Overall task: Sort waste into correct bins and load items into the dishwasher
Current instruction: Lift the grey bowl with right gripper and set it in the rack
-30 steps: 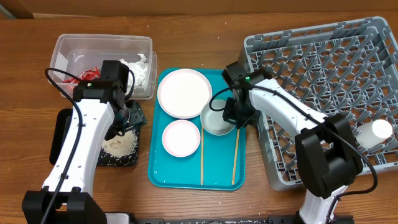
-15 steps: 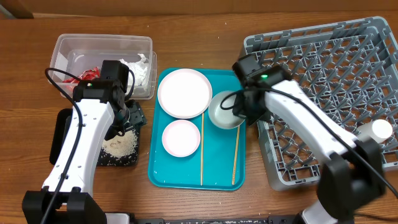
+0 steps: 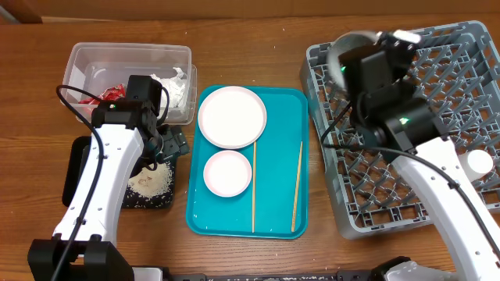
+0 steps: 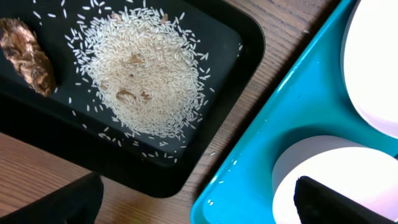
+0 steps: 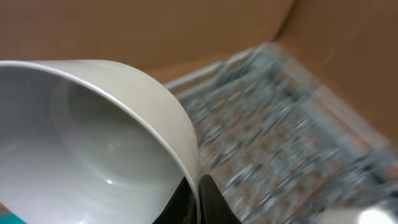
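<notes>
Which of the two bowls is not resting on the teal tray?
The pale grey bowl: the right pincer grips its rim, held above the dish rack. The pale pink bowl sits on the tray.

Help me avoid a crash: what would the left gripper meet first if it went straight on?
The left gripper would likely meet the black tray's rim beside the rice; depth is unclear.

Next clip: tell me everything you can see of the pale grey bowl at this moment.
The pale grey bowl is round, smooth and slightly glossy, perhaps glazed ceramic or plastic, and empty. It is off the table and tilted, its rim pinched between the fingers of the right gripper. From overhead it hangs over the far left corner of the grey dish rack, partly hidden by the arm. Nothing else appears to touch it.
</notes>
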You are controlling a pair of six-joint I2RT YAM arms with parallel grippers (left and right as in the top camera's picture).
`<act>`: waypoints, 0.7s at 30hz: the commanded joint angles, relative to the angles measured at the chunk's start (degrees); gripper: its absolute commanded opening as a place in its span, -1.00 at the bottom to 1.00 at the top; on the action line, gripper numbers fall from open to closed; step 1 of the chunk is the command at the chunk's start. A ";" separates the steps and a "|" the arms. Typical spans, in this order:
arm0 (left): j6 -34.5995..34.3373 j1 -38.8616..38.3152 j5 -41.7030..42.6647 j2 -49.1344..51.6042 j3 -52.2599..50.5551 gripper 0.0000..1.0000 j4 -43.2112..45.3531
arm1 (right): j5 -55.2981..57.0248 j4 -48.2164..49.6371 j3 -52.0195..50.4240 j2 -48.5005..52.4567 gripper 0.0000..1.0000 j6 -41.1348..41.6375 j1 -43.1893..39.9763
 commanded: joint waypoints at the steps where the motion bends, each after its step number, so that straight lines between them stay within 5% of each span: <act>1: -0.35 0.20 -0.61 -0.74 0.61 0.99 0.11 | 10.27 3.74 1.16 0.26 -0.92 -10.08 -4.59; 6: 0.94 0.22 -1.77 -0.74 0.61 0.99 0.59 | 9.94 9.97 1.16 1.53 -0.92 -12.72 -14.10; 13: 8.57 0.48 0.46 -0.76 0.61 0.99 3.19 | 8.17 20.37 1.14 8.09 -0.92 -27.23 -27.52; 21: 17.92 3.74 12.33 -0.76 0.61 1.00 5.64 | 13.11 24.68 1.11 17.84 -0.92 -26.84 -37.13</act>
